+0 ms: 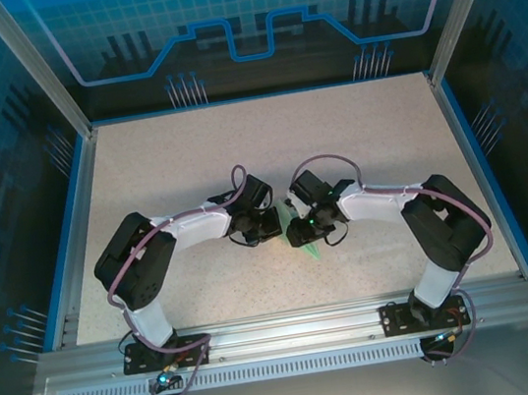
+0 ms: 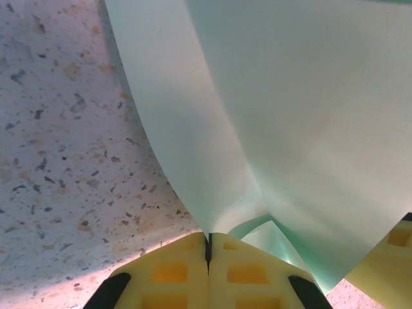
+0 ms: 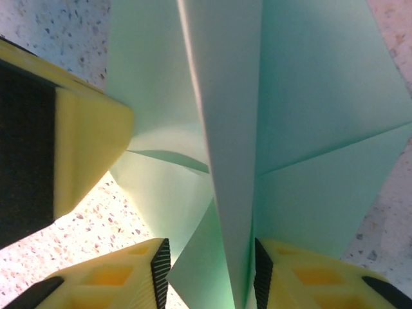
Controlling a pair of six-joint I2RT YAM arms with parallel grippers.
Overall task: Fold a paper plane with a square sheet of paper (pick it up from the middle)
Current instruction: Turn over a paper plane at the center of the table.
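The sheet of paper [image 1: 312,248] is pale mint green and folded into layered flaps with sharp creases. It stands up off the table between the two grippers at the centre. My left gripper [image 2: 208,243] is shut on a lower edge of the paper [image 2: 290,129], its yellow pads pressed together on it. My right gripper [image 3: 207,270] has its jaws apart around a folded ridge of the paper [image 3: 309,129]. That ridge lies against the right pad [image 3: 262,277], with a gap to the left pad. In the top view, left gripper [image 1: 270,226] and right gripper [image 1: 299,232] nearly meet.
The speckled tabletop [image 1: 237,152] stretches far and to both sides, bounded by blue rails [image 1: 76,235] and an aluminium frame. One left finger [image 3: 84,148] sits close to the right gripper's jaws. A right finger [image 2: 386,270] shows at the left wrist view's lower right.
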